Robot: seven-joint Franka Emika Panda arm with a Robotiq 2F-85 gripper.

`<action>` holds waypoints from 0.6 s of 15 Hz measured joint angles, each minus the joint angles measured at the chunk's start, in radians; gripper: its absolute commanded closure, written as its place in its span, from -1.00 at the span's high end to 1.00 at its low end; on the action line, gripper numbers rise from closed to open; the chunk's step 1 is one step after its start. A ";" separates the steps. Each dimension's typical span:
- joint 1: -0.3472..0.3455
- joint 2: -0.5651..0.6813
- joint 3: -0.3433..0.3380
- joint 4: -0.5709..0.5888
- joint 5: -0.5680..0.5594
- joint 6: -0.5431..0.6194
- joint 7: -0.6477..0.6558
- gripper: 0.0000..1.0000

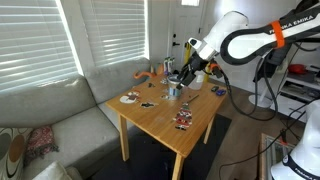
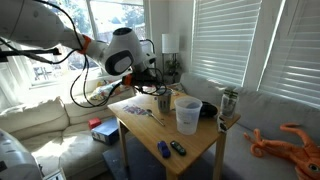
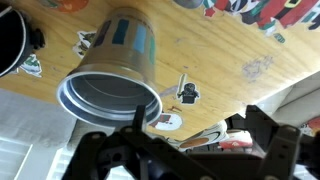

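By the window in an exterior view, the gripper (image 1: 183, 73) hangs low over the wooden table (image 1: 165, 118) just beside a metal cup (image 3: 115, 70) with a blue band. The jaws are spread wide and hold nothing. Farther right stands a clear tub (image 2: 187, 115).

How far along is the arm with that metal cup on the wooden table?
Done, it seems: the approach, since the gripper hangs just over the upright metal cup. In hand: lining up; the jaws stand open and the cup's rim lies off to one side of them, not between. Left: any grasp; the cup rests on the table, unheld.
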 measured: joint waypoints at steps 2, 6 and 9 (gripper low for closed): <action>-0.004 0.035 0.000 0.024 0.000 0.000 0.000 0.39; -0.048 0.114 0.031 0.070 -0.050 0.013 0.004 -0.21; -0.112 0.172 0.083 0.093 -0.223 0.077 0.081 -0.62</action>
